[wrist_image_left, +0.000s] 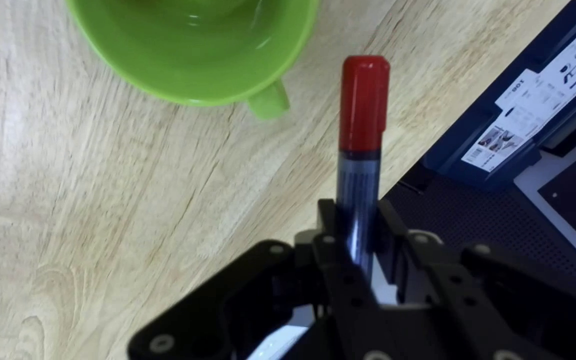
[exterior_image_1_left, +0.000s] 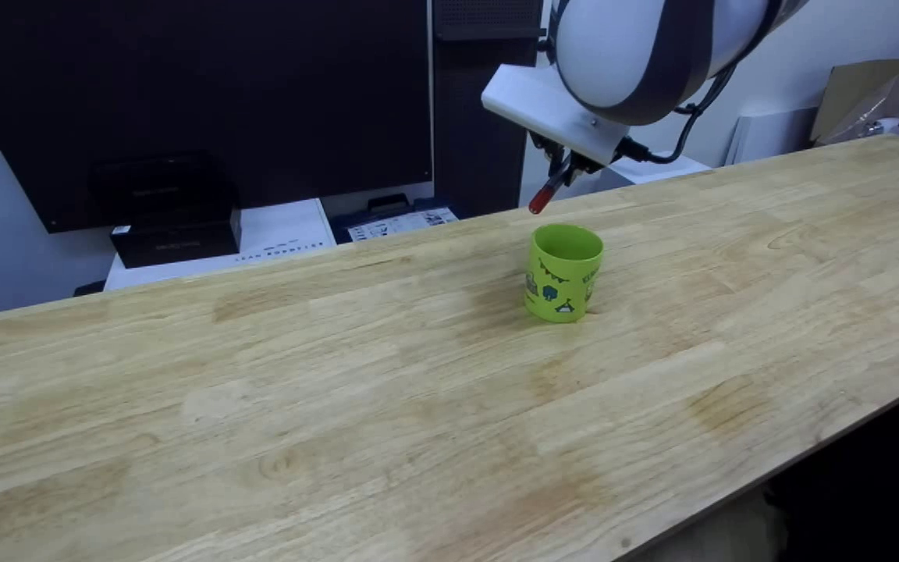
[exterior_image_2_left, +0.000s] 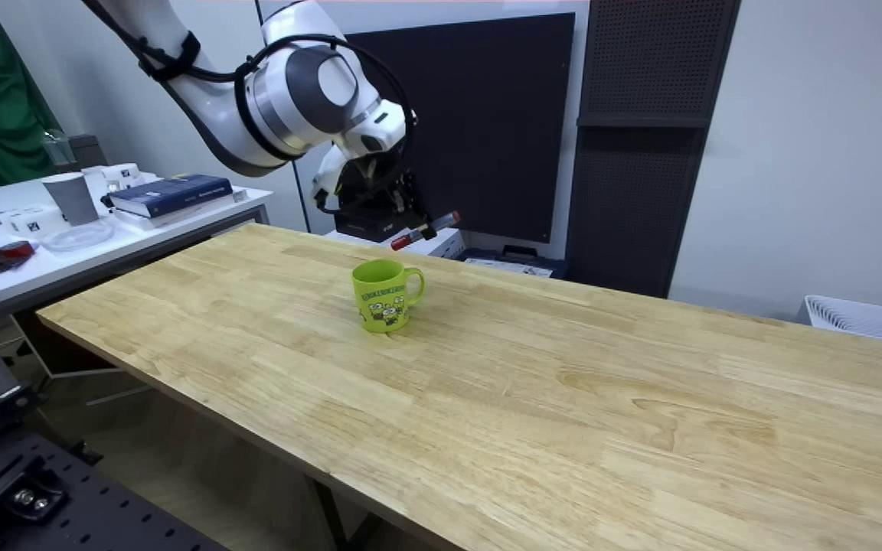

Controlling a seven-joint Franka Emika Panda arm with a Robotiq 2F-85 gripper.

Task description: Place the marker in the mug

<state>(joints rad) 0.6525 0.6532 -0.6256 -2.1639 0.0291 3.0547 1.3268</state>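
A glossy mug (wrist_image_left: pixel 193 55) and a shiny, plastic-looking marker (wrist_image_left: pixel 359 170) gleamed against a smooth surface (exterior_image_1_left: pixel 340 390) of grained wood.

Soft light, faint shadows, glints inside green mug (wrist_image_left: pixel 193 60)

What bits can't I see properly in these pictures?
Handle: hidden behind the mug in an exterior view.
Part of the mug: cut off by the top edge, wrist view.
Marker, tail end: hidden by the gripper, wrist view.
White label: fine print too small, wrist view.
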